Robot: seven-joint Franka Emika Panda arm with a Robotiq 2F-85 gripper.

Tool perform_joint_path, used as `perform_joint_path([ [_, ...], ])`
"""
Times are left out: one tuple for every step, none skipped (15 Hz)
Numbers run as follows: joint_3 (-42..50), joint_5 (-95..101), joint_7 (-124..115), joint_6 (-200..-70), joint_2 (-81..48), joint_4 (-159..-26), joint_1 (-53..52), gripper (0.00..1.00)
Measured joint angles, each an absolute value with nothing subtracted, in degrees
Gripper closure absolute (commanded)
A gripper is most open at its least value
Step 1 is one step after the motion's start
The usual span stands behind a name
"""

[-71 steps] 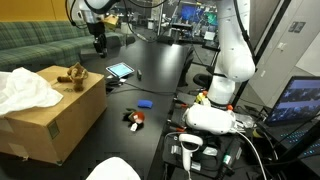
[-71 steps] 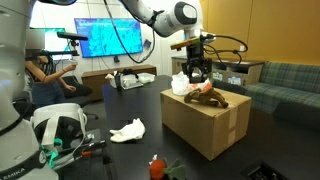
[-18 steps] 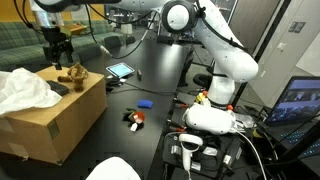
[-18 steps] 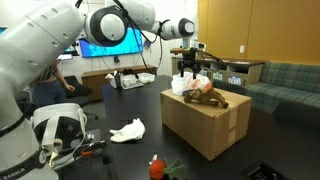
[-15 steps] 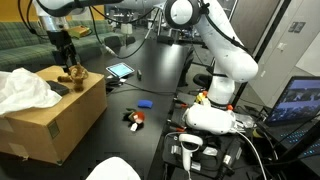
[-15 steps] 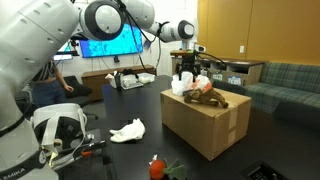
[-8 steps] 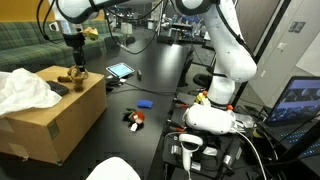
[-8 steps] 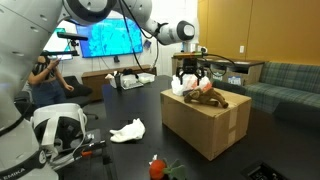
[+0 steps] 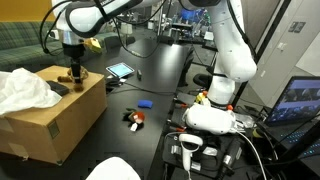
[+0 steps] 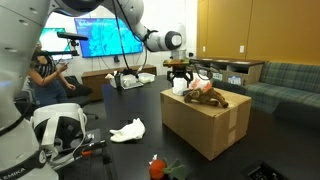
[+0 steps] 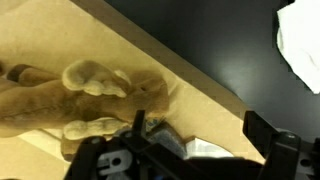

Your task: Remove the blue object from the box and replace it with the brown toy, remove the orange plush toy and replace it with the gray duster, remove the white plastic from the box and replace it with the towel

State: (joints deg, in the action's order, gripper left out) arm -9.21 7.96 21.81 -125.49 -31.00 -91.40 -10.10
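Observation:
The big cardboard box (image 9: 50, 118) (image 10: 205, 125) carries the tan-brown toy (image 9: 72, 78) (image 10: 208, 98) (image 11: 85, 95) on top. My gripper (image 9: 72, 66) (image 10: 181, 76) (image 11: 200, 135) hangs open just above the box's top, beside the toy, with nothing between its fingers (image 11: 262, 135). A dull-gray block, the gray duster (image 9: 58, 88) (image 11: 163, 137), lies next to the toy under the gripper. The blue object (image 9: 146, 103) and the orange plush toy (image 9: 135, 119) (image 10: 156, 165) lie on the dark table. A white crumpled sheet (image 9: 25, 90) (image 10: 182, 85) rests on the box; I cannot tell if it is towel or plastic.
Another white crumpled piece (image 10: 128, 129) (image 9: 115, 170) lies on the table in front of the box. A lit tablet (image 9: 120, 71) sits behind the blue object. The arm's white base (image 9: 215, 115) and cables crowd one side; sofas stand behind.
The gripper has come down closer to the box top beside the brown toy while the arm swung over. It opened wider. The gray duster is now on the box top; nothing else on the box or table moved.

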Motion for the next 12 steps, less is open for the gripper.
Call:
perform_joint_path([
  [-9.78, 7.61, 20.87, -126.01, -31.03, -91.66, -10.34, 0.0],
  [-10.3, 7.16, 19.95, -126.44, -31.04, -91.75, -10.51, 0.0],
  [-10.81, 6.33, 19.19, -126.73, -31.03, -91.68, -10.56, 0.0],
  [-11.25, 5.2, 18.67, -127.11, -31.03, -91.52, -10.56, 0.0],
  [-11.57, 4.06, 18.28, -127.44, -31.03, -91.29, -10.56, 0.0],
  [-11.82, 2.69, 17.87, -127.64, -31.04, -90.97, -10.55, 0.0],
  [-12.01, 1.35, 17.37, -127.75, -31.09, -90.6, -10.55, 0.0],
  [-12.2, 0.09, 16.68, -127.94, -31.27, -90.1, -10.55, 0.0],
  [-12.38, -1.04, 15.64, -128.26, -31.61, -89.52, -10.57, 0.0],
  [-12.48, -1.71, 14.39, -128.61, -32.14, -88.78, -10.67, 0.0],
  [-12.48, -1.86, 12.69, -128.85, -32.91, -87.75, -10.96, 0.0],
  [-12.46, -1.86, 10.88, -129.1, -33.82, -86.63, -11.34, 0.0],
])
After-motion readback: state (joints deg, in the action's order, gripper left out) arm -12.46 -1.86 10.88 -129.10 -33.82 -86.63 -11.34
